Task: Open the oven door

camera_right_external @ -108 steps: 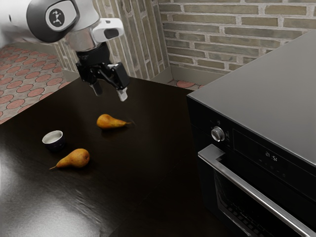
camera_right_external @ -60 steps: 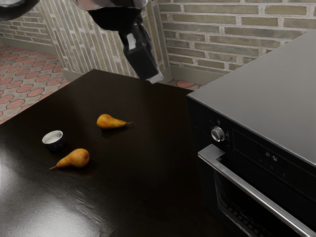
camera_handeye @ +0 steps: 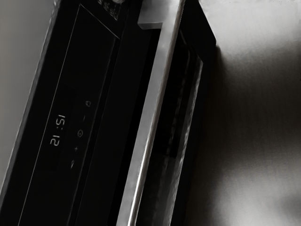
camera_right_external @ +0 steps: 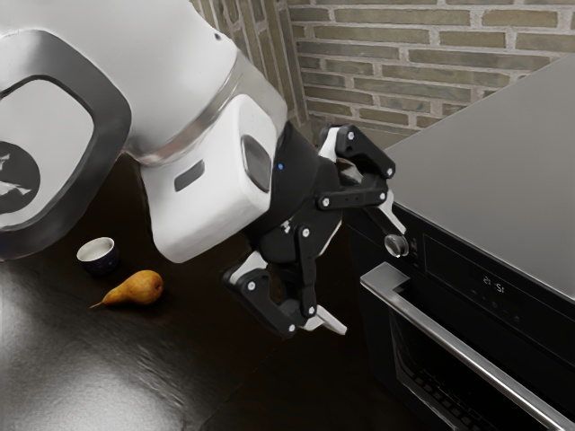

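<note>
My gripper (camera_right_external: 359,274) is open in the exterior view, its two fingers spread wide with nothing between them. It points toward the oven front, one finger near the knob (camera_right_external: 396,243) and the other lower, left of the handle in that view. The oven's silver bar handle (camera_right_external: 476,351) runs along the top of the oven door (camera_right_external: 440,377), apart from the fingers as far as I can tell. The door looks closed. In the wrist view the handle (camera_handeye: 149,113) crosses the middle, with the door glass (camera_handeye: 176,103) beside it and the display (camera_handeye: 57,130) on its other side.
A pear (camera_right_external: 137,288) and a small dark bowl with a white inside (camera_right_external: 97,255) lie on the black table (camera_right_external: 180,377), at the exterior view's left. The oven's flat grey top (camera_right_external: 494,162) rises beside the gripper. A brick wall (camera_right_external: 395,54) stands behind.
My arm has come down toward the oven and turned, so the gripper now faces the oven front. The arm now covers the farther pear. The oven has not moved.
</note>
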Robot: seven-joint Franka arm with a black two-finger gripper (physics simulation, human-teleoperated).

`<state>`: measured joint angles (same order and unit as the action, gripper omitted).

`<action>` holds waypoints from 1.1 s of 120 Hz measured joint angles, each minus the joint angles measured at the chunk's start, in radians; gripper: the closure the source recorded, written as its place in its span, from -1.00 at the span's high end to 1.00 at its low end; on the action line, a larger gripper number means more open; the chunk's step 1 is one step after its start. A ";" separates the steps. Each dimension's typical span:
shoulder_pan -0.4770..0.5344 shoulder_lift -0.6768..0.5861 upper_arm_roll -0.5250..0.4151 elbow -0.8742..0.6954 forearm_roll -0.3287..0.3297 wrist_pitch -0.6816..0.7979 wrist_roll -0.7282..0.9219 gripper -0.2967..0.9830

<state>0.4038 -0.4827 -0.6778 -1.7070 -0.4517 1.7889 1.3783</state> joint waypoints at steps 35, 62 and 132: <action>-0.002 0.041 -0.054 -0.062 -0.027 0.124 0.276 0.54; -0.002 0.038 -0.088 -0.119 -0.029 0.188 0.414 0.54; 0.005 0.088 -0.133 -0.192 -0.029 0.274 0.594 0.54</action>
<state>0.4090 -0.3945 -0.8106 -1.8986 -0.4806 2.0631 1.9723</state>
